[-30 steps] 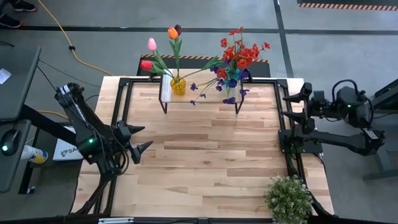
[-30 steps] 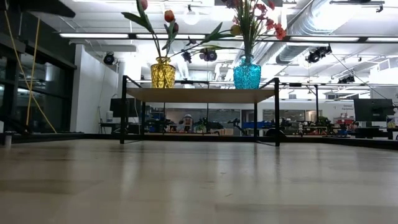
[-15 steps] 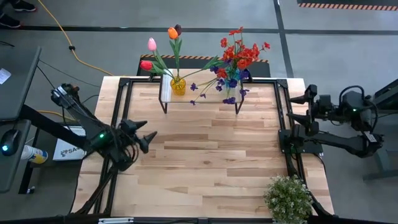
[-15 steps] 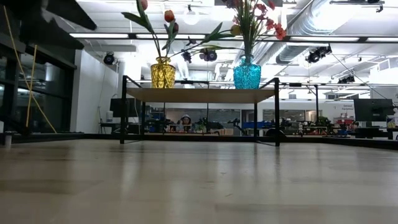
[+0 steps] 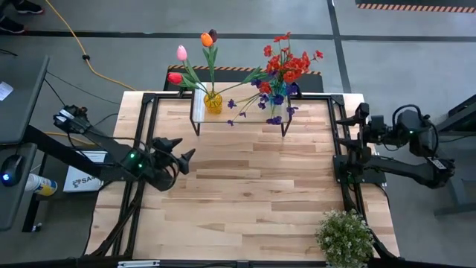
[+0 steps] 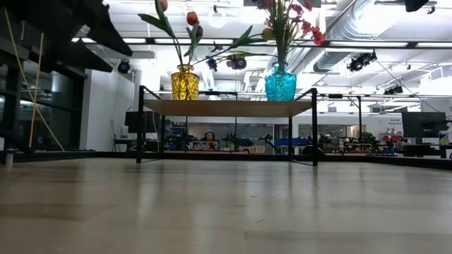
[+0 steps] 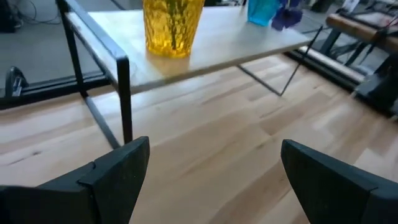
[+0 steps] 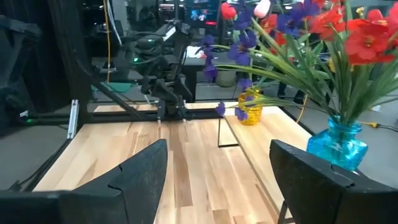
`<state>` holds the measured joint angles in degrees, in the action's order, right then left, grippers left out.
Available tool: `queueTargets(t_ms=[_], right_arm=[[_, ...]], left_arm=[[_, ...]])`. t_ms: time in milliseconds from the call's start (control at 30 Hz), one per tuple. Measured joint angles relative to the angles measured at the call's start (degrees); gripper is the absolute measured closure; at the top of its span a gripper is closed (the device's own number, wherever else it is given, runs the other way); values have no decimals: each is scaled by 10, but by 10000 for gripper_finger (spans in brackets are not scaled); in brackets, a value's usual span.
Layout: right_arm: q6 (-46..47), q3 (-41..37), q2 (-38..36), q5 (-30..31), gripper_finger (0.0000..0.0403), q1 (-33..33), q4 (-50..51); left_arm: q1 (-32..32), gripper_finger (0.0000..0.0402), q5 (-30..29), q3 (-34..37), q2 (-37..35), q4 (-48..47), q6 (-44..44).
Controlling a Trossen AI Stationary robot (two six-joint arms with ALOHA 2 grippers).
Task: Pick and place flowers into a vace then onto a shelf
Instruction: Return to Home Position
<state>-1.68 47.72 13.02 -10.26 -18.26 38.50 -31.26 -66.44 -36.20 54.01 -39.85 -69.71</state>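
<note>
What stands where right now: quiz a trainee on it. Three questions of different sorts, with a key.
1. True or false: the yellow vase stands on the shelf.
2. What does the left pincer hold? A) a tulip B) a vase C) nothing
3. Fill in: ___ vases stand on the shelf.
Key: 1 true. 2 C; it is open and empty. 3 two: the yellow one and the blue vase.

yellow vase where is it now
In the high view the yellow vase stands on the shelf, at its left end; the blue vase stands at the right end.
</note>
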Motion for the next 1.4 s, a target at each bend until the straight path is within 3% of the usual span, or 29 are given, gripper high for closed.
queueTargets(t_ms=[200, 333, 433, 567, 667, 833, 1000, 1200, 1333, 1400], right_arm=[[-3, 0, -3, -2, 130, 0, 0], [-3, 0, -4, 3, 130, 0, 2], [-3, 0, -4, 5, 130, 0, 2], [-2, 0, -4, 5, 130, 0, 13], [0, 0, -11, 5, 130, 0, 24], [1, 0, -39, 5, 130, 0, 29], [14, 0, -78, 24, 130, 0, 50], [14, -31, -105, 39, 130, 0, 33], [34, -89, -127, 48, 130, 0, 11], [34, -83, -124, 47, 130, 0, 8]], left_arm=[[51, 7, 19, 24, -4, 125, 112], [108, 7, 101, 52, -5, 271, 252], [161, 7, 161, 59, -5, 315, 326], [222, 7, 181, 61, -32, 309, 365], [258, 7, 230, 61, -70, 307, 406], [279, 7, 279, 60, -164, 277, 458], [278, 7, 285, 60, -256, 211, 460], [253, 7, 268, 61, -307, 152, 465], [232, 7, 225, 96, -339, 154, 436], [222, 7, 224, 117, -358, 172, 434]])
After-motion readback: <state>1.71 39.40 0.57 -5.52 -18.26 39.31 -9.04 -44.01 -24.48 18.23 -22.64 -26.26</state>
